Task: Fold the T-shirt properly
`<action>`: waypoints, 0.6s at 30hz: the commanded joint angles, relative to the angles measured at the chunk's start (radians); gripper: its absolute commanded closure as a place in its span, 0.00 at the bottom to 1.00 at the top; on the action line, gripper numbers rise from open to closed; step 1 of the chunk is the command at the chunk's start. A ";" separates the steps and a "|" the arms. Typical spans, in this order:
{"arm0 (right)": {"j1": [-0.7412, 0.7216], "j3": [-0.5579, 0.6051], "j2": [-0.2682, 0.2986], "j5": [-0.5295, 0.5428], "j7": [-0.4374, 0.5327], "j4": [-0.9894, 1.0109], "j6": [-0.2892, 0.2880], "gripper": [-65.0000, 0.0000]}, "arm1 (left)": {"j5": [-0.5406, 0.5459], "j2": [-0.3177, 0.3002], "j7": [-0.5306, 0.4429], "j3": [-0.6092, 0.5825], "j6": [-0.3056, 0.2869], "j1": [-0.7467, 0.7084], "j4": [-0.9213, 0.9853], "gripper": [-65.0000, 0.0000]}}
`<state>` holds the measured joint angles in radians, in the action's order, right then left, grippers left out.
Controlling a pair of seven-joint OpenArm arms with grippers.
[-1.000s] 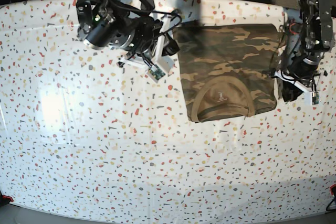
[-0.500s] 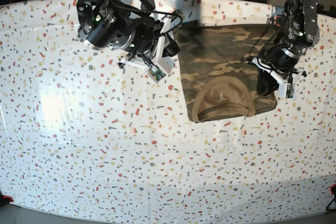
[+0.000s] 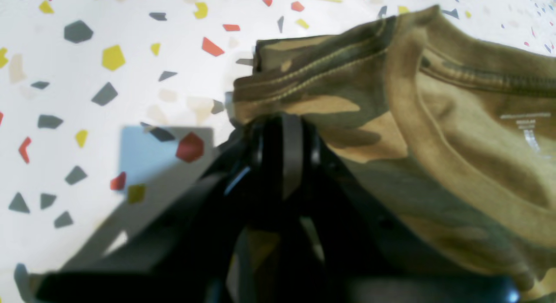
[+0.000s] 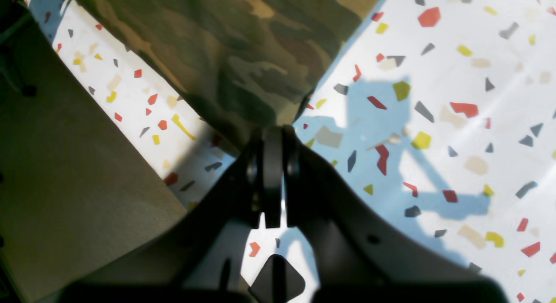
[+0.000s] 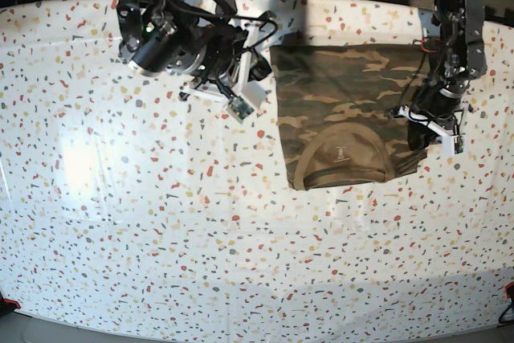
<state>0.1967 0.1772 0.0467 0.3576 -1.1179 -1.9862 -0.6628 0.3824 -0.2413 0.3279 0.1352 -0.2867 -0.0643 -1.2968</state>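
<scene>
Shifted T-shirt (image 5: 345, 102), speckled white tabletop (image 5: 201, 238)

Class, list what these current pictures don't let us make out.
- Base view: the underside of the folded camouflage T-shirt, hidden by its upper layers.
- Left wrist view: whether the left end effector pinches cloth; its dark fingertips are blurred.
- Right wrist view: the T-shirt's far part, cut off by the top edge.

shirt (image 5: 345, 94): on the table (image 5: 161, 222), toward its far side, between the two grippers
collar (image 5: 341, 146): at the shirt's near edge
left gripper (image 5: 418, 136): at the shirt's near corner, right in the base view
right gripper (image 5: 261, 82): beside the shirt, left in the base view
</scene>
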 commanded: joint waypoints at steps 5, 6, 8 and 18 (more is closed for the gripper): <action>-0.011 -0.002 -0.002 0.013 0.025 -0.047 -0.002 1.00 | 0.065 -0.078 0.015 0.002 0.002 -0.089 -0.233 0.92; -0.011 -0.002 -0.002 0.013 0.025 -0.061 -0.002 1.00 | 0.065 -0.098 0.015 0.001 0.002 -0.118 -0.290 0.92; -0.010 -0.002 -0.002 0.013 0.024 -0.097 -0.002 1.00 | 0.065 -0.138 0.014 0.002 0.003 -0.178 -0.385 0.92; 0.158 -0.055 -0.002 0.014 0.019 -0.232 0.016 1.00 | 0.109 -0.218 0.014 0.044 0.093 -0.492 -0.562 0.92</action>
<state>0.3592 0.1230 0.0444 0.3599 -1.1191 -2.1963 -0.6437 0.4900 -0.4480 0.3641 0.1715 -0.1905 -0.5514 -1.8431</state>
